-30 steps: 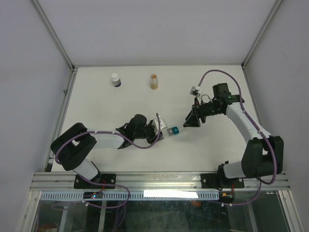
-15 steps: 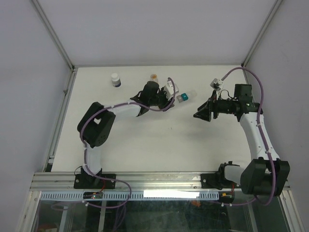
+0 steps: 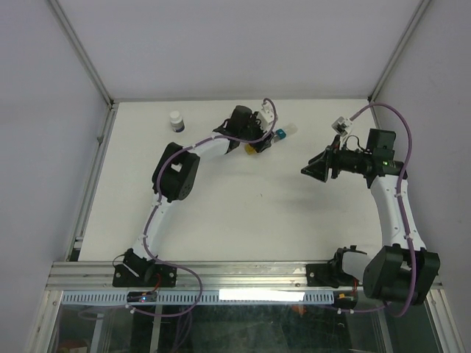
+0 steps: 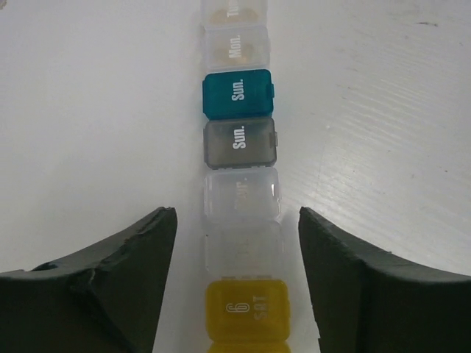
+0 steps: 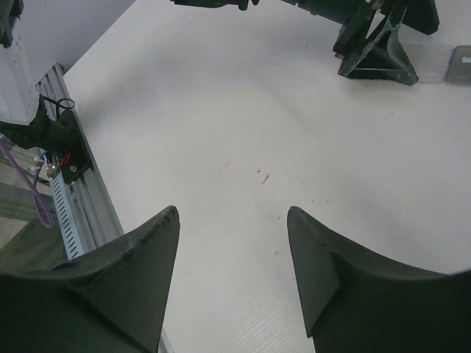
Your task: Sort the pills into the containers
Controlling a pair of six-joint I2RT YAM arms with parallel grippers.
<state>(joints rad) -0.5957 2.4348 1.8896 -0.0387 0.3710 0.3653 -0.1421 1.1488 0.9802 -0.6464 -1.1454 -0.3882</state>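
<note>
Nearest the arm bases, the right fingers (image 3: 316,166) hang spread over bare bench (image 3: 221,206), grasping nothing, their own camera showing only white surface between them. Farther out, the left arm is stretched almost to its reach, and the left fingers (image 3: 261,140) stand released, one on each side of the strip of containers (image 4: 241,195), with a sliver of bench showing between each finger and the plastic, so they are beside it and not touching. The strip lies flat on the far part of the bench, running away from the wrist; the yellow container (image 4: 246,312) sits deepest between the fingers, then two clear ones, a grey one (image 4: 240,143), the blue container (image 4: 238,93), and two more clear ones at the far end. Every lid looks shut. A tan tint shows through the farthest clear lids, but I cannot tell whether that is the pills, and no vial of them shows in any view. Beyond, to the left, stands a white-capped dark bottle (image 3: 175,120), well apart. The likely trouble is the strip's lightness: if the left fingers lift off or swing aside unevenly, one could snag an edge and skew or drag the row; at full stretch the arm may correct poorly. With the lids shut, anything poured would scatter across the bench.
</note>
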